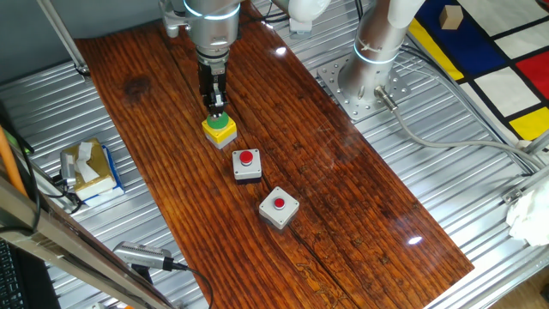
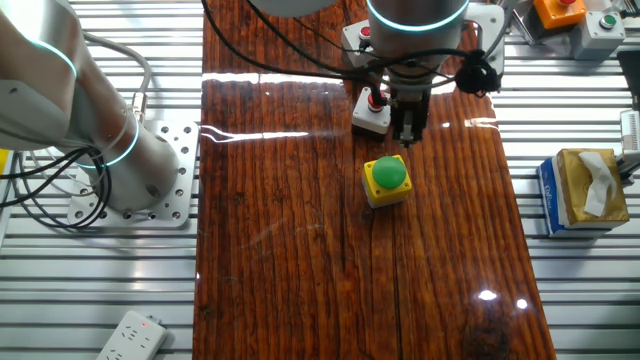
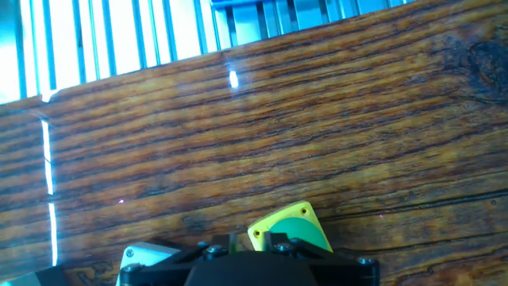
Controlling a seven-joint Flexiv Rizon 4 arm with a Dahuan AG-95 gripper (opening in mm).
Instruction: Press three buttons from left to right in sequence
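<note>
Hovering pincer [image 1: 215, 106] just over the green cap [image 1: 220, 121] of the yellow button box [image 1: 220, 130], contact and finger gap unclear, three boxes in a diagonal row on the wooden bench [image 1: 343, 189].

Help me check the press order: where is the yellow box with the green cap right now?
In one fixed view, the yellow box sits on the wooden board at the far end of the diagonal row, next to the white-and-black box, directly beneath the gripper.
</note>
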